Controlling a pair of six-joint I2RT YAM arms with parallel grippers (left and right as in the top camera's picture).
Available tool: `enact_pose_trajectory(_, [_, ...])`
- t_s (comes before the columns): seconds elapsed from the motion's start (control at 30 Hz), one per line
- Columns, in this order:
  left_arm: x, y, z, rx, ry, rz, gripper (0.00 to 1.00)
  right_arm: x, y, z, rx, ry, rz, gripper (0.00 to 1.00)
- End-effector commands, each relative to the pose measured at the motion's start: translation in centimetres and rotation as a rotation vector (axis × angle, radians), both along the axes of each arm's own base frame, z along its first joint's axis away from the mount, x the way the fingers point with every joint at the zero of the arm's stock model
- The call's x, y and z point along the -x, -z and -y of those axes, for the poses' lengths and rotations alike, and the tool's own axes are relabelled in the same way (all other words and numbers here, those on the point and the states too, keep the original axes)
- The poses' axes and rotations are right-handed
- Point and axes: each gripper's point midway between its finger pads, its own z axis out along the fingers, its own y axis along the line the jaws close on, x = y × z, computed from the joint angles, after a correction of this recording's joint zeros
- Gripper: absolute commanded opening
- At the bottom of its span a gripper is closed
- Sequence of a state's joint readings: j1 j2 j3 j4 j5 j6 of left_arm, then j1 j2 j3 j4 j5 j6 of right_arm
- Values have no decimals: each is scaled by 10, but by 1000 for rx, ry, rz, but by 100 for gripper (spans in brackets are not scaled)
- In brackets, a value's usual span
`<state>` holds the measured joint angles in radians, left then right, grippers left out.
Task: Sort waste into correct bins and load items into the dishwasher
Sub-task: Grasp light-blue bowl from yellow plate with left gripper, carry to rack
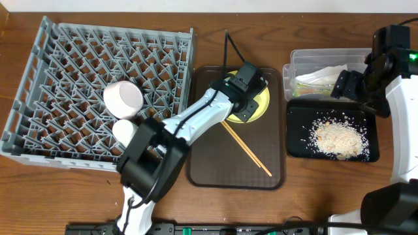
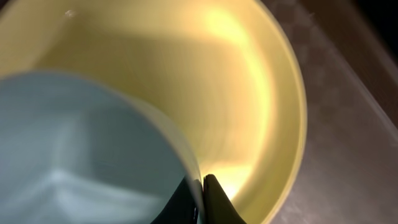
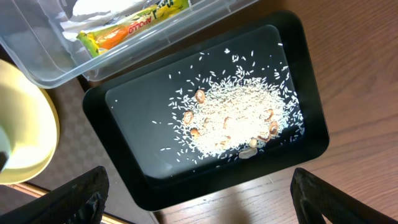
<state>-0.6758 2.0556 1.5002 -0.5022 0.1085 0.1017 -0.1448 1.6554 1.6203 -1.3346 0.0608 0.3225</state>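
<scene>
Left gripper [image 2: 200, 190] pinches the light-blue bowl [image 2: 74, 149] by its rim, yellow plate [image 2: 249, 93] just beneath. Right gripper [image 3: 199, 200] hangs spread above the rice [image 3: 236, 118] — waste looks sorted, 1 pinkish-white bowl [image 1: 123, 96] racked, chopsticks [image 1: 248, 149] to go

Rack [image 1: 72, 59] mostly open, bowl [image 1: 123, 98] blocking its lower right; left arm [image 1: 196, 119] crossing brown tray [image 1: 215, 175]

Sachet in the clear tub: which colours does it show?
The sachet is green and orange, clearest in the right wrist view.
</scene>
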Motion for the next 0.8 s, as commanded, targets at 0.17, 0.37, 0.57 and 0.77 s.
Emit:
enact_pose_trajectory(0.17, [-16,-126,-30,149,-77,189,8,0,-6,4,10,20,16,91])
enact_pose_trajectory(0.37, [-36,-173,-76,294,-146,211,8,0,-6,4,10,17,16,92])
enact_pose_trajectory(0.57, [-47,-191,-116,600,-122,67,8,0,-6,4,10,17,16,92])
enact_pose_trajectory(0.77, [-63,-197,-165,851,-187,-55,8,0,-6,4,10,17,16,92])
